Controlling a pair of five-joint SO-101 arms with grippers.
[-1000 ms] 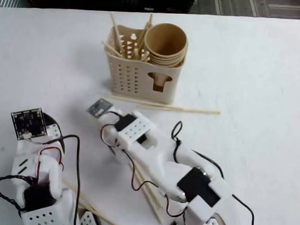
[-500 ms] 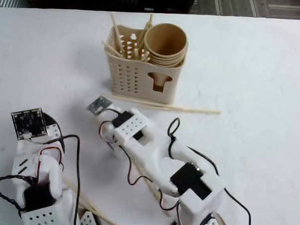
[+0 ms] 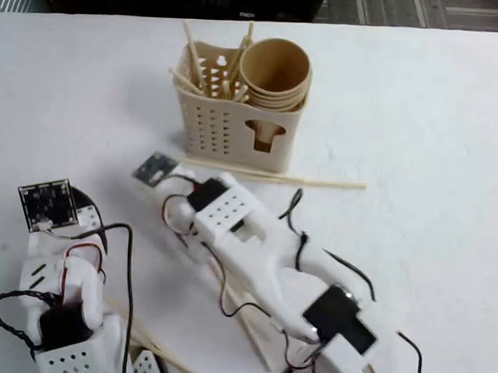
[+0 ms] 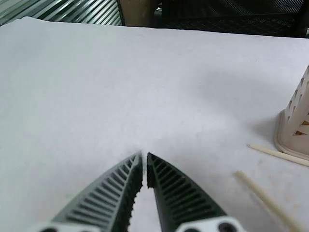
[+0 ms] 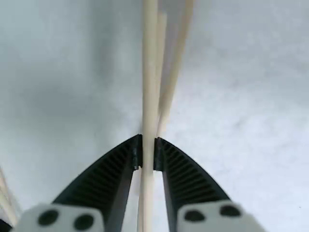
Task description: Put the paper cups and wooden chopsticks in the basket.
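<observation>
Right gripper (image 5: 147, 153) – jaws pinched onto a single wooden chopstick (image 5: 149, 72), which runs straight out from between the ribbed fingertips and lies low over the white tabletop (image 5: 251, 96). Other loose chopsticks (image 5: 177, 63) lie close alongside the held one on the cloth. In the high view the right arm (image 3: 254, 253) stretches diagonally across the middle of the tabletop (image 3: 434, 104), its wrist end nearest the basket; a small bundle of chopsticks (image 3: 255, 331) shows from under its rear part. Left gripper (image 4: 144, 159) – fingertips pressed together with nothing between them, poised over bare tabletop. From its wrist view a corner of the basket (image 4: 297, 121) stands off to one side, with one chopstick (image 4: 280, 155) lying just beside the basket's foot and another chopstick (image 4: 265, 195) nearer the gripper. The left arm (image 3: 62, 310) sits folded at the near left corner of the high view, well apart from the basket, with a chopstick (image 3: 155, 343) lying next to its base. The perforated basket (image 3: 227, 128) stands upright towards the far side of the tabletop. Inside it, a nested stack of paper cups (image 3: 275, 72) fills the right-hand part and several chopsticks (image 3: 193, 56) stand tilted in the left-hand part. One long chopstick (image 3: 315, 181) lies flat on the tabletop along the basket's front, extending past its right corner.
</observation>
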